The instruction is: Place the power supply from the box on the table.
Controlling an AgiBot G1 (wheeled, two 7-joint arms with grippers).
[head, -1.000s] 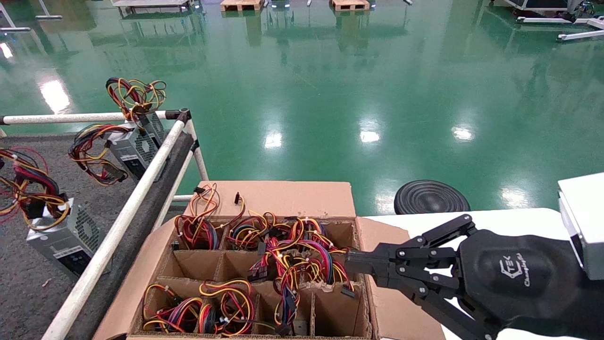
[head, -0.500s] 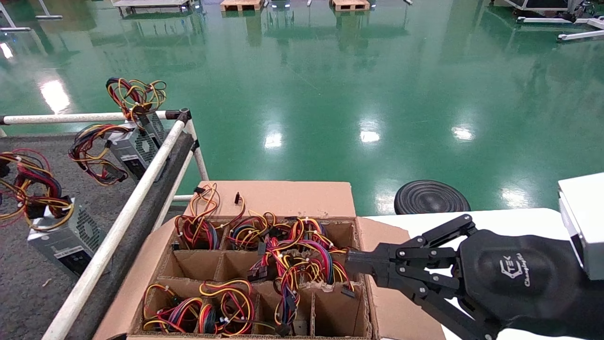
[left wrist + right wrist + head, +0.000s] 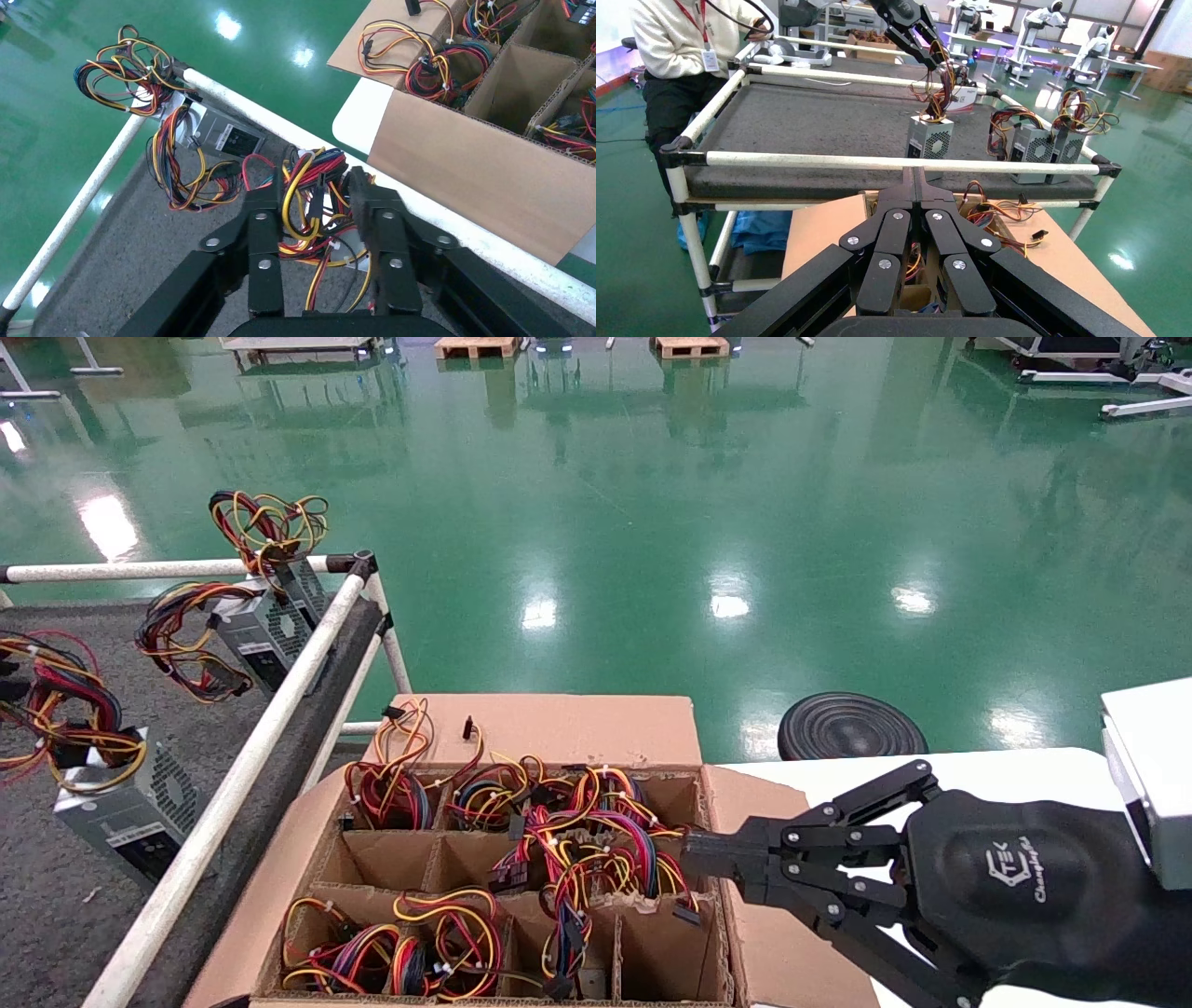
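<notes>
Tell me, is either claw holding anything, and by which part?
The left gripper has let go of the power supply's wire bundle over the table. The right gripper is shut, holding nothing.

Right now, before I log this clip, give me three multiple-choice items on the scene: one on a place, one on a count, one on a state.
1. Where is the left gripper?
A. over the box
B. over the table, above the nearest power supply
C. down by the floor

2. How many power supplies stand on the table?
A. one
B. three
C. five

3. The right gripper is:
A. shut and empty
B. wide open
C. holding a carton flap

Answers:
1 B: the left wrist view shows grey felt under it.
2 B: two stand at the far corner and one nearer.
3 A: its fingers meet over the box with nothing between them.
</notes>
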